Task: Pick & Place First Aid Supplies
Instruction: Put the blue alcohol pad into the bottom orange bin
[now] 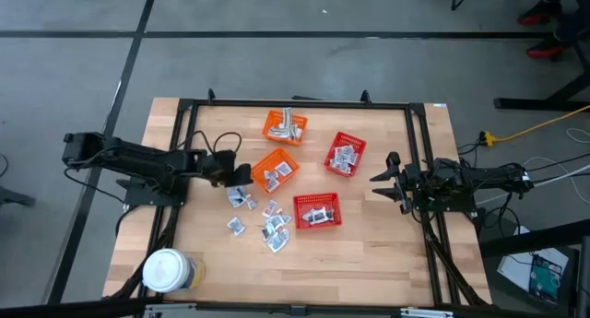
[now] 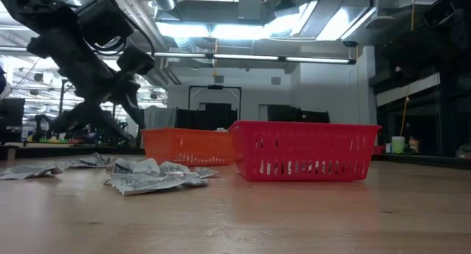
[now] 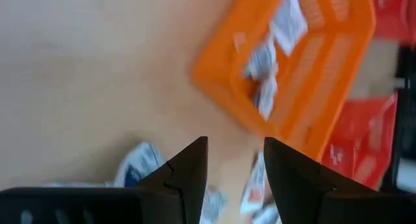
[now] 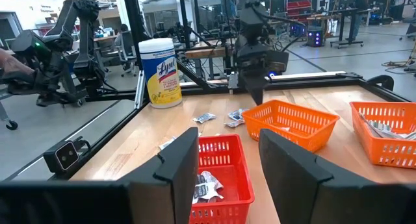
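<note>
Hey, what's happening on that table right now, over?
Left tool open, empty, above loose small silvery sachets beside orange mesh basket. Right tool open, empty, waiting at table's right edge. Nothing in the way.

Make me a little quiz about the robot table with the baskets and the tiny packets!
1. How many mesh baskets are on the table?
2. True or false: the left gripper is beside an orange basket, above the loose packets.
3. Which sits at a table corner: A) round jar, B) red basket, C) right gripper?

Key: 1) four: two orange, two red. 2) true. 3) A.
</note>
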Action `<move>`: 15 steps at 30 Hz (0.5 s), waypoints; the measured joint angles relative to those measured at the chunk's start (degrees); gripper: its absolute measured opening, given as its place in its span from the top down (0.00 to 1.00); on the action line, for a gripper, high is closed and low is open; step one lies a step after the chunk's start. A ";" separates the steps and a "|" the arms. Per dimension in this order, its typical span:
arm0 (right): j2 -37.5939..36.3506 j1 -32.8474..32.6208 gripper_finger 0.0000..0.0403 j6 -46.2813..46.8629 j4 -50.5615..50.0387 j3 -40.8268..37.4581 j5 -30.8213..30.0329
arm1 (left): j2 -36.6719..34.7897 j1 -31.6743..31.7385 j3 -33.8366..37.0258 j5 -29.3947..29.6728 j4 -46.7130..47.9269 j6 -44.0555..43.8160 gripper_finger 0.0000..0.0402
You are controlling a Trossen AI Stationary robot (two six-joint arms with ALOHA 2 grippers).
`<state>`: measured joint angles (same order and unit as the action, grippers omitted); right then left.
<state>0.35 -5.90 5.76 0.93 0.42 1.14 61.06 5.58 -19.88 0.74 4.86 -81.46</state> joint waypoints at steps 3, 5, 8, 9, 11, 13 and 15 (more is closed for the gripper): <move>0.01 -0.01 0.60 -0.01 0.00 -0.01 0.01 | -0.38 -0.16 0.00 -4.23 0.25 1.49 0.64; 0.01 -0.02 0.60 -0.01 0.00 -0.01 -0.01 | -1.08 -0.91 0.00 -4.62 0.36 2.20 0.64; 0.01 -0.02 0.60 0.00 0.00 -0.01 -0.01 | -1.90 -2.34 0.00 -1.51 1.00 4.96 0.64; -0.01 0.00 0.60 0.00 0.00 -0.01 -0.01 | -2.19 -2.85 0.00 -0.54 0.76 6.86 0.64; 0.01 -0.02 0.60 -0.01 0.00 0.00 0.00 | -2.41 -3.93 0.00 0.76 -0.32 12.43 0.64; 0.01 -0.02 0.60 0.00 0.00 0.01 -0.01 | -2.47 -5.13 -0.21 0.99 -0.75 19.52 0.64; 0.01 -0.02 0.60 0.00 0.00 -0.01 -0.01 | -2.45 -6.50 -0.96 0.91 -0.37 28.54 0.64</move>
<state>0.36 -5.91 5.76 0.93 0.41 1.13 58.61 -0.92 -20.84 1.65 4.49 -52.91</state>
